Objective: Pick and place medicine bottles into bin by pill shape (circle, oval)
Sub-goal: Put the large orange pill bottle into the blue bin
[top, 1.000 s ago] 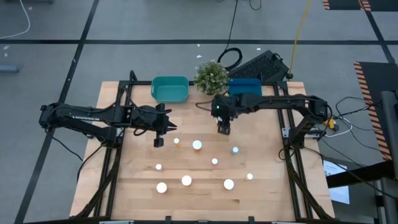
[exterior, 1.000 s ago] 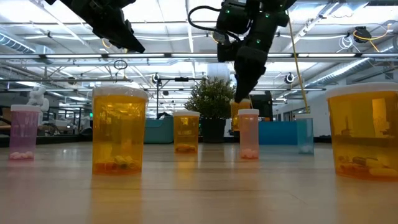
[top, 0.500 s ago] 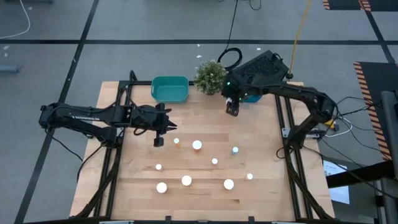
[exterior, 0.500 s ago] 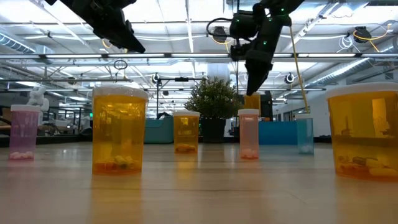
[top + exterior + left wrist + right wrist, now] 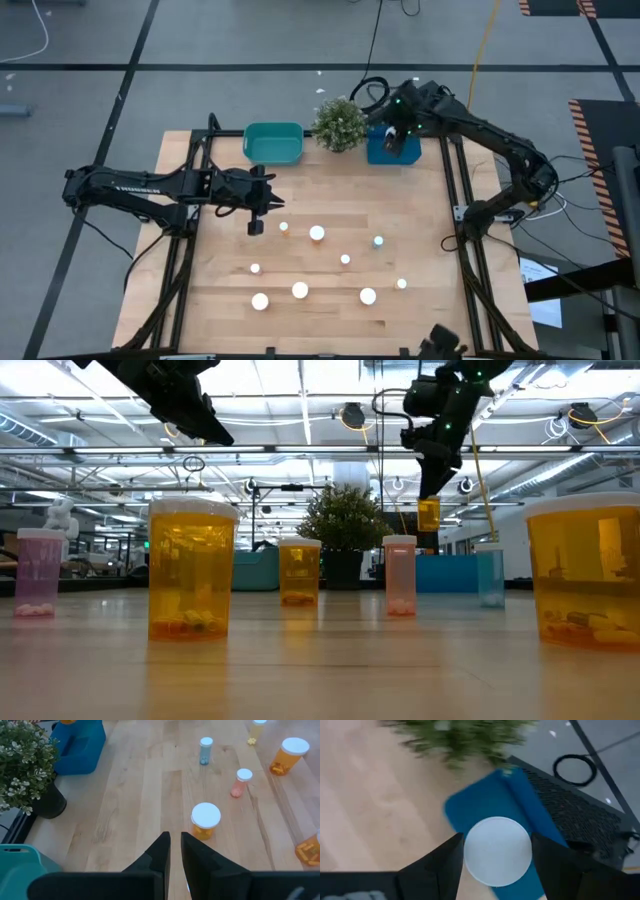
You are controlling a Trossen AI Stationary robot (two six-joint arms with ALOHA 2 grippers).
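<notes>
As the right gripper [image 5: 392,135] hangs over the blue bin [image 5: 408,155]: its fingers [image 5: 445,865] are clamped on the sides of an amber medicine bottle [image 5: 497,851], white cap up, and the step in hand looks like the drop.
Held bottle, place: in the air above the blue bin at the table's far edge, just beside the potted plant [image 5: 338,123]; it is not yet inside.
Doing the drop well: centre the cap over the bin's opening, clear of the rim and the plant's leaves. Lower it until the bottle's base is below the rim, then part the fingers so the bottle neither bounces out nor tips over the wall.
Check first: the pills in the held bottle cannot be made out, so I cannot tell whether blue is the right bin for their shape.
Left gripper [image 5: 173,855]: waits over the table's left-middle, fingers nearly together with nothing between them, and an amber bottle [image 5: 205,820] stands just ahead.
Bottles on the table [image 5: 220,290]: nine white caps in the high view, well apart from one another.
Bottles in all: ten, counting the held one.
Bottle colours: mostly amber, with at least one pink and one blue.
Bins: two, the blue one and a teal bin [image 5: 273,143] on the plant's other side.
Plants: one.
</notes>
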